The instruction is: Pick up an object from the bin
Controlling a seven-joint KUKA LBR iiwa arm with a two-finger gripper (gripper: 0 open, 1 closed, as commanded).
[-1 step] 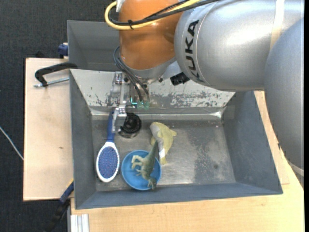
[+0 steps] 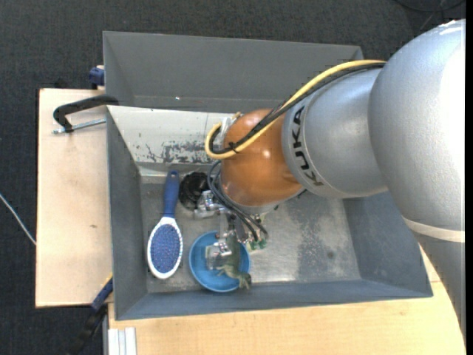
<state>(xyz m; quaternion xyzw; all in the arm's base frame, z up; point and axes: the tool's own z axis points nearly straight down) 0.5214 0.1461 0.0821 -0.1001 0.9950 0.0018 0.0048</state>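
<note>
My gripper (image 2: 222,251) hangs below the orange wrist cover, low over the front of the bin. Its metal tip sits inside a round blue bowl (image 2: 201,271) near the front wall. A small green thing (image 2: 238,271) lies on the bowl's right rim, just beside the gripper. To the left lies a blue hairbrush (image 2: 165,244) with a white oval head, its handle pointing to the back. A black round thing (image 2: 194,186) sits behind the gripper, partly hidden by the arm.
The arm and its orange cover hide the middle of the bin. Bare grey floor shows to the right of the gripper. The bin's slanted walls close in on all sides.
</note>
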